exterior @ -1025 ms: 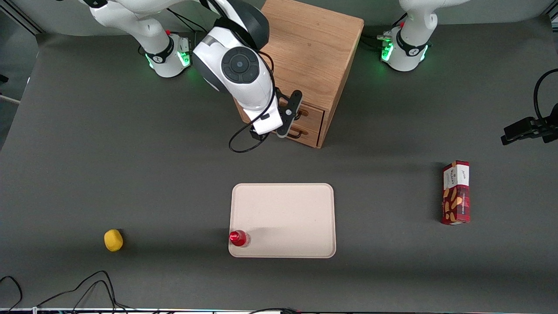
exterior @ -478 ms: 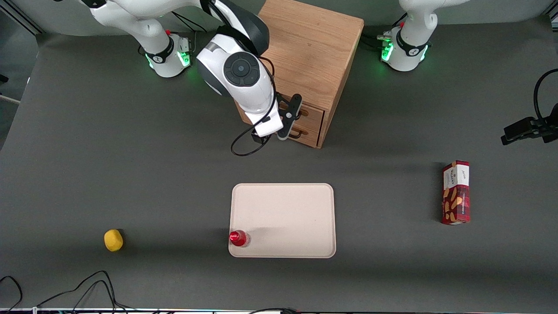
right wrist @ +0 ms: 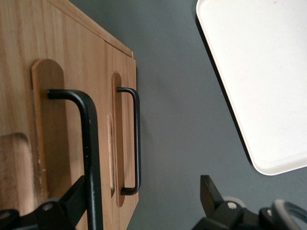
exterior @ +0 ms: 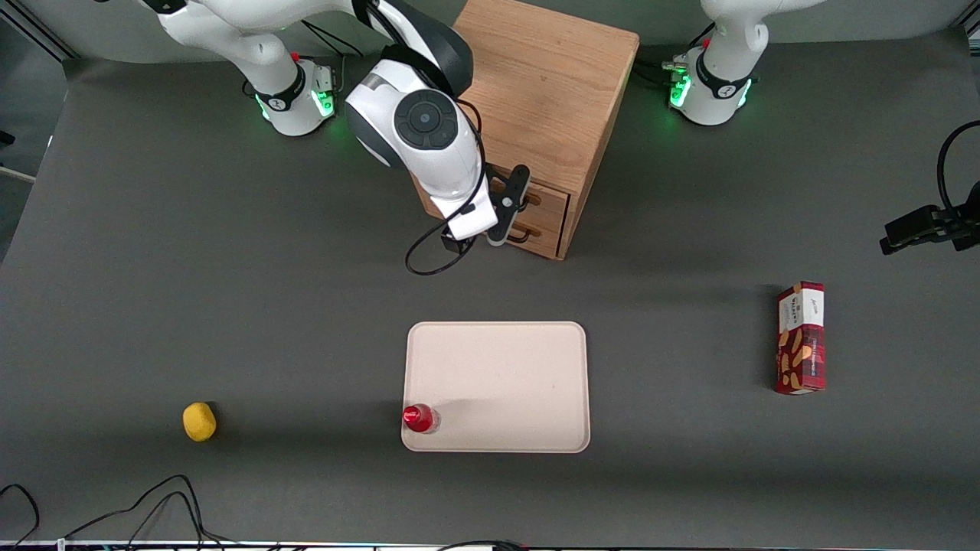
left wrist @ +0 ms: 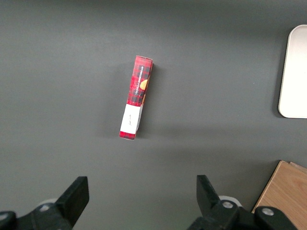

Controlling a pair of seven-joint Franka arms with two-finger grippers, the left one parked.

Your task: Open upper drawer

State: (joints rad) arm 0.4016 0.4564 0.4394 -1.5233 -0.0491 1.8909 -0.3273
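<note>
While the dark grey table (exterior: 153, 268) carries everything, the light oak cabinet (exterior: 547, 84) stands between the two arm bases. Nearer the front camera lies the cream rectangular tray (exterior: 505, 367), a red-capped bottle (exterior: 419, 418) at its corner. The light oak upper drawer (exterior: 547, 200) sits flush and closed in the cabinet front, above the lower drawer (right wrist: 120, 139). The black two-finger gripper (right wrist: 139, 199) hangs in front of the upper drawer, fingers spread, one (right wrist: 72, 199) against its black wire bar handle (right wrist: 88, 143).
</note>
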